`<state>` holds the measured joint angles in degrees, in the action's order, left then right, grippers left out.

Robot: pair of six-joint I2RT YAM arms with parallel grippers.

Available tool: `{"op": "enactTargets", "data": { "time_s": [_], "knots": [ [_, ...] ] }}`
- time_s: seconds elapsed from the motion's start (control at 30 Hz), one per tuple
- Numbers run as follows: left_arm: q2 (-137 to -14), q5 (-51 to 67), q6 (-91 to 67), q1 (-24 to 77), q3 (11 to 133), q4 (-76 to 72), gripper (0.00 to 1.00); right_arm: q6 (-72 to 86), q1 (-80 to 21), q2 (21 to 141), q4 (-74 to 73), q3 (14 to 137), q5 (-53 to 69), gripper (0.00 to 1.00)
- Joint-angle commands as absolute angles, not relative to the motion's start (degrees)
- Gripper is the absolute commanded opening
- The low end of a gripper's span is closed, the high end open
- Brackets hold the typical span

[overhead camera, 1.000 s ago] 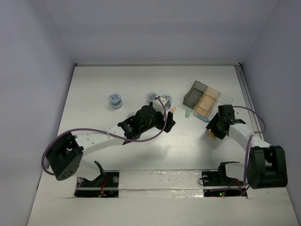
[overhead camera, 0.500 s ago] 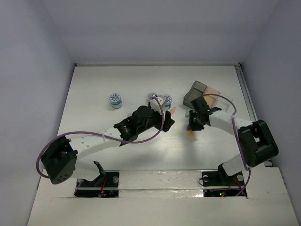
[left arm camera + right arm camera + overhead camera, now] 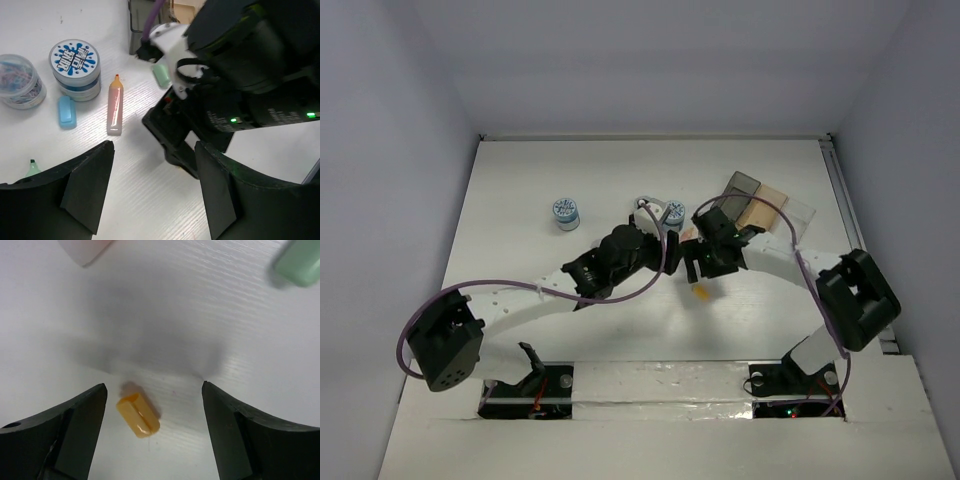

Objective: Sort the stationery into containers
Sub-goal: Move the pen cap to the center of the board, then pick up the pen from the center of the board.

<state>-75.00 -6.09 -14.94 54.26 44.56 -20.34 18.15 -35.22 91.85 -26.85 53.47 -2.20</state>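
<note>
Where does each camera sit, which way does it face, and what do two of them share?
Top external: above and behind the bases, looking down on the table; the left arm and right arm show whole, near the containers.
Left wrist: on the left arm, looking down past its own fingers at the right arm's end and a pink-orange marker.
Right wrist: on the right arm, looking straight down between its own fingers at an orange capsule.
Shared: the orange capsule also shows in the top view.
</note>
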Motion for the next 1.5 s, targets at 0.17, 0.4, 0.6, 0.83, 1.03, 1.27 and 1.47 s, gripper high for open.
{"op": "enactTargets", "data": {
  "time_s": [0.17, 0.4, 0.6, 0.83, 1.03, 1.27, 1.47],
  "knots": [
    [-70.2, -9.5, -15.2, 52.6, 42.5, -21.6, 0.63, 29.8, -43.0, 74.0, -25.3, 46.7, 5.1, 0.76],
    [-69.4, -7.6, -15.6, 49.4, 41.5, -21.5, 0.64, 39.6, -48.8, 75.1, -14.5, 36.8, 5.5, 0.71],
    [-70.0, -6.8, -15.7, 48.9, 41.4, -21.9, 0.64, 42.9, -48.8, 78.5, -13.4, 34.8, -4.2, 0.75],
    [-72.9, -4.5, -16.2, 48.3, 41.9, -22.3, 0.60, 43.7, -46.2, 79.0, -12.4, 34.1, -12.3, 0.75],
    [-76.1, -3.8, -16.6, 47.8, 42.9, -22.1, 0.60, 40.1, -40.3, 77.1, -10.0, 32.8, -13.5, 0.76],
    [-82.2, -2.2, -17.7, 47.8, 44.8, -23.3, 0.59, 34.8, -35.5, 78.8, -6.0, 34.3, -10.6, 0.77],
    [-90.4, -2.8, -18.0, 47.8, 49.5, -22.8, 0.53, 34.0, -34.8, 79.3, -7.8, 35.9, -10.6, 0.77]
  ]
}}
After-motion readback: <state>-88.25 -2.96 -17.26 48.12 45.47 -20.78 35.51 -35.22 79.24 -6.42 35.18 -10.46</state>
